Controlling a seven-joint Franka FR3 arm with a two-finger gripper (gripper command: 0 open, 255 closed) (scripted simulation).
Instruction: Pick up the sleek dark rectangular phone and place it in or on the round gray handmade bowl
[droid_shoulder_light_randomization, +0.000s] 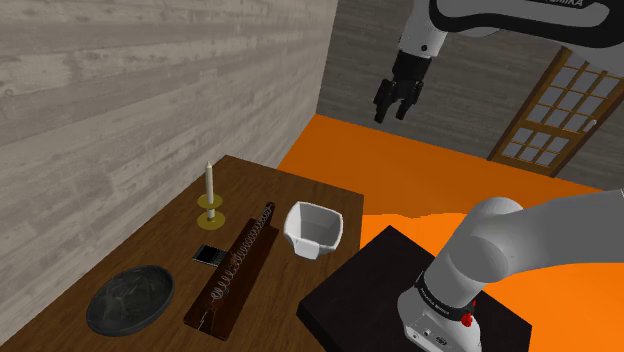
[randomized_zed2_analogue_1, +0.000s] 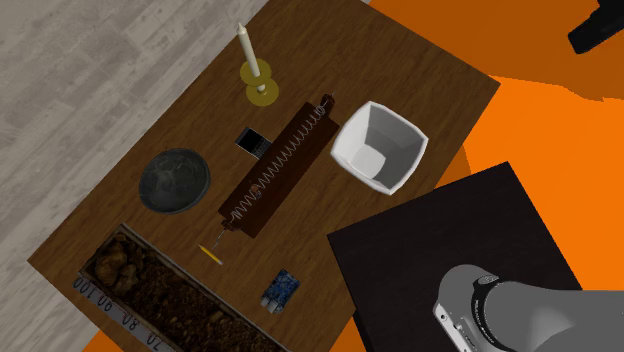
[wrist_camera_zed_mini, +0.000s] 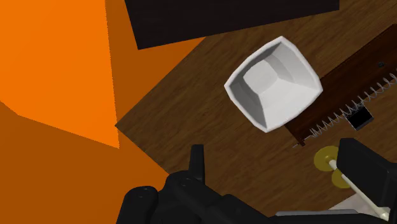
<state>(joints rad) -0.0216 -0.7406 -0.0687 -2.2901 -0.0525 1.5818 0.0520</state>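
Orange floor (droid_shoulder_light_randomization: 400, 170) spread widest of all, running under and past everything else. On it stood the dark wooden table (droid_shoulder_light_randomization: 150, 245), set against a pale plank wall. The white arm (droid_shoulder_light_randomization: 530, 240) rose from its black stand (droid_shoulder_light_randomization: 380, 290) at the table's side and curved high overhead. Along one end of the table, in the second exterior view, sat a long trough (randomized_zed2_analogue_1: 110, 298) packed with brown soil. Next in size came a narrow brown board (droid_shoulder_light_randomization: 238, 265) with a wire spring stretched along its top, lying down the middle of the table. A white square-mouthed bowl (droid_shoulder_light_randomization: 300, 225) stood just beside the board's far end, on the stand's side. The round gray bowl (droid_shoulder_light_randomization: 130, 298) sat on the board's other side, toward the trough, with nothing in it. The black gripper (droid_shoulder_light_randomization: 392, 114) hung well above the floor past the table's far edge; its fingers (wrist_camera_zed_mini: 366, 168) stood apart, clasping nothing. A pale candle (droid_shoulder_light_randomization: 209, 185) stood upright in a brass holder near the wall side. The phone (droid_shoulder_light_randomization: 207, 254) — small, dark, rectangular — lay flat on the table between the candle and the gray bowl, just beside the board, touching neither bowl and well apart from the gripper. Smallest were a blue object (randomized_zed2_analogue_1: 280, 290) near the trough and a short yellow stick (randomized_zed2_analogue_1: 210, 254) off the board's near end — what they were I could not tell.
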